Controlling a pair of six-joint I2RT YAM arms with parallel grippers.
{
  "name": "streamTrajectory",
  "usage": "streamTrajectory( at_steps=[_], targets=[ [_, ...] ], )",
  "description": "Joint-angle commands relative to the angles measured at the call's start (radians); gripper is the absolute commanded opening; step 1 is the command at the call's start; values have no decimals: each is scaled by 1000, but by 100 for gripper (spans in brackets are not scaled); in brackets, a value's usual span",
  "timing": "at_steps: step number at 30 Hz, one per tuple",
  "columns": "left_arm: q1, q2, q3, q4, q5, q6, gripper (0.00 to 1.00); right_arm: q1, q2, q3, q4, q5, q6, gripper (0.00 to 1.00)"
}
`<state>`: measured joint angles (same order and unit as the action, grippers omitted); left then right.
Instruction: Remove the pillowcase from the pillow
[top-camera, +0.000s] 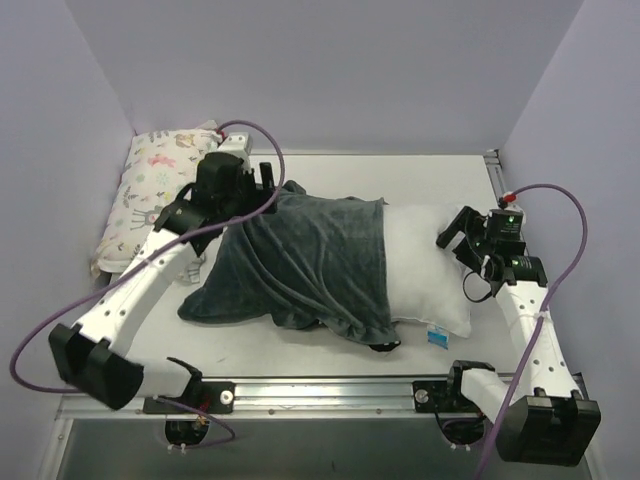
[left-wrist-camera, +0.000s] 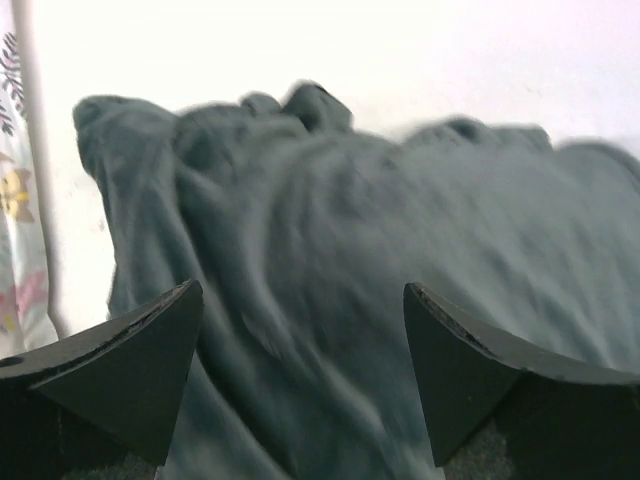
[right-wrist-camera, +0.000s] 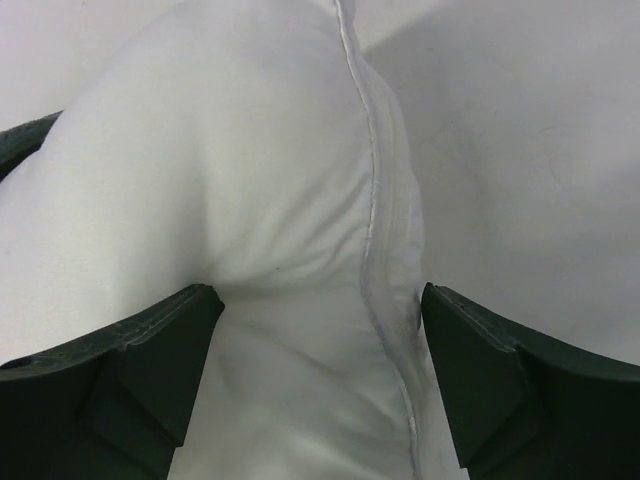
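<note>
The pillowcase (top-camera: 300, 262), plush dark grey-teal side up, lies rumpled over the left part of the pillow (top-camera: 430, 270). The pillow's plain white right end sticks out, with a small blue tag (top-camera: 437, 337) at its near edge. My left gripper (top-camera: 266, 186) is open just above the pillowcase's far left corner. In the left wrist view the pillowcase fabric (left-wrist-camera: 330, 250) fills the space under that open gripper (left-wrist-camera: 300, 370). My right gripper (top-camera: 452, 236) is open at the pillow's far right corner. In the right wrist view it (right-wrist-camera: 320, 370) straddles the pillow's seamed edge (right-wrist-camera: 375, 250).
A smaller pillow with pastel animal print (top-camera: 150, 190) lies along the left wall, and its edge shows in the left wrist view (left-wrist-camera: 15, 200). Lilac walls close the back and both sides. A metal rail (top-camera: 330, 390) runs along the near table edge.
</note>
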<state>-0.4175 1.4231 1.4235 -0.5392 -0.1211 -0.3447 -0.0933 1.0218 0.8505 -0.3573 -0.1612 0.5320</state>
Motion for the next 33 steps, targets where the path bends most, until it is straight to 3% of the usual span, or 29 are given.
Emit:
streamTrajectory(
  at_steps=[1, 5, 11, 16, 23, 26, 27, 29, 30, 31, 33],
  targets=[
    [-118, -212, -121, 13, -176, -42, 89, 46, -74, 12, -15, 80, -46, 89],
    [-246, -380, -368, 16, -247, -181, 90, 87, -124, 9, -58, 80, -72, 99],
    [-541, -544, -665, 70, -364, -367, 91, 320, -207, 18, -144, 248, -106, 100],
    [-642, -543, -793, 212, -374, -464, 98, 506, -213, 16, -198, 434, -90, 100],
    [-659, -520, -931, 498, -399, -474, 98, 676, -220, -16, -207, 468, -86, 100],
    [-656, -480, -924, 493, -472, -474, 79, 739, -220, -22, -212, 483, -107, 100],
    [-653, -471, -908, 429, -501, -487, 53, 750, -209, -19, -212, 483, -124, 100],
    [-647, -458, -855, 380, -567, -484, 28, 777, -197, -13, -218, 479, -139, 100],
    [-644, -457, -836, 351, -581, -475, 21, 787, -189, -13, -218, 470, -154, 100],
    [-630, -457, -810, 344, -595, -461, 5, 808, -187, -10, -220, 470, -158, 100],
    [-613, -455, -782, 315, -600, -444, 0, 834, -195, -4, -223, 500, -168, 100]
  ],
)
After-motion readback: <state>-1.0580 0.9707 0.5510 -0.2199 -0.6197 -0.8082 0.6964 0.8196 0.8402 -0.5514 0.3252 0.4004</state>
